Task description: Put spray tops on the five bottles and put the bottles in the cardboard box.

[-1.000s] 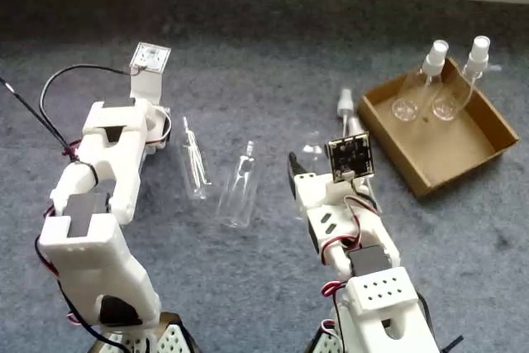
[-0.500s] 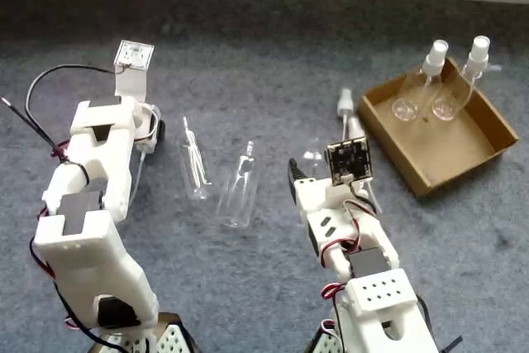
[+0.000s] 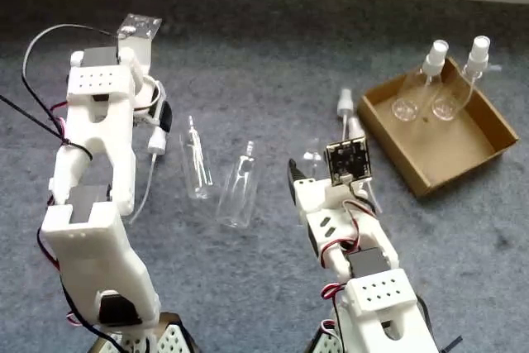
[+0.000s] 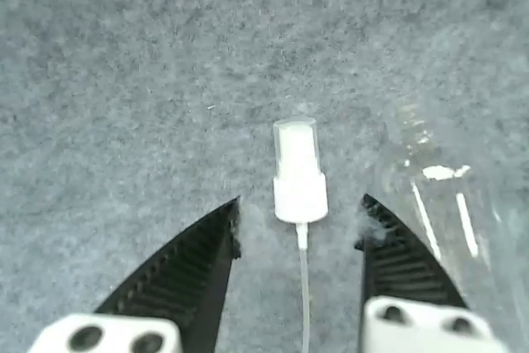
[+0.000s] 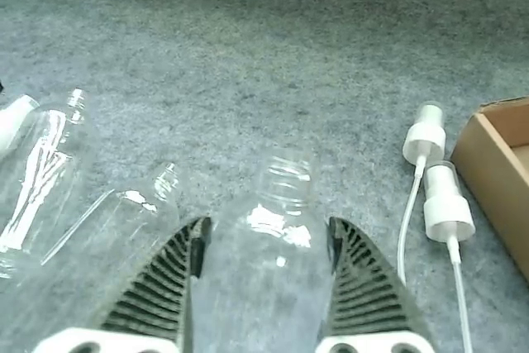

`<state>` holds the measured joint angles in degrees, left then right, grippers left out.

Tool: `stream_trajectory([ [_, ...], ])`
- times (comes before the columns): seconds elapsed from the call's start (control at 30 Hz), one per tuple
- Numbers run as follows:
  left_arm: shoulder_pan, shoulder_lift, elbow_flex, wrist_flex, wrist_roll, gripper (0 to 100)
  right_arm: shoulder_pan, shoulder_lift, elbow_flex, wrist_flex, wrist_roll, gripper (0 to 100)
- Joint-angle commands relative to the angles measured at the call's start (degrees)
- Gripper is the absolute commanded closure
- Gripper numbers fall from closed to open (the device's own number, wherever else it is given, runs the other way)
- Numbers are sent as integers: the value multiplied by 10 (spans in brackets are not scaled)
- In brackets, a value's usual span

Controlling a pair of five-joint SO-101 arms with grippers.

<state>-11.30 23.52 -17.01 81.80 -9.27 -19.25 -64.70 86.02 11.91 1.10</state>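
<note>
1. Farthest from the cardboard box [image 3: 450,153], the left gripper [image 4: 302,202] hangs over a loose spray top [image 4: 299,175] lying on the tabletop [image 4: 124,55]. Its jaws are wide apart, one on each side of the top. Neither touches it, so it holds nothing.
2. Risk there: the top is small and light, and its thin tube trails back under the gripper. An off-centre close would likely shove it sideways or pinch the tube instead of the collar.
3. An empty bottle [image 4: 471,196] lies just beside the jaw on the box side. That jaw could knock it and set it rolling.
4. Nearer the box, the right gripper [image 5: 266,225] is closed round a clear bottle [image 5: 281,204], open neck pointing away from the wrist. Both jaws look to be against its sides.
5. Risk there: smooth, thin plastic may slip or twist in the grip, or squash if squeezed harder. If the neck wanders, the tube misses the opening and bends.
6. Two more spray tops [image 5: 423,142] lie on the tabletop just outside the box, close to the held bottle. A careless swing could sweep them away.
7. Two capped bottles [image 3: 417,88] stand in the box. Three are outside it and uncapped: the held one, the one by the left jaw, and a third bottle [image 3: 240,183] lying between those two.
</note>
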Motion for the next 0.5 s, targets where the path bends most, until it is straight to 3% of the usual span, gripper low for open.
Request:
stream_trajectory([
  [0.0, 1, -5, -39, 27, -2, 789, -3, -12, -7, -15, 5, 964],
  [0.33, -2, -4, 75, -102, -4, 789, -3, -12, -7, -15, 5, 964],
  [0.47, 0, -4, 86, -104, -4, 790, -3, -12, -7, -15, 5, 964],
])
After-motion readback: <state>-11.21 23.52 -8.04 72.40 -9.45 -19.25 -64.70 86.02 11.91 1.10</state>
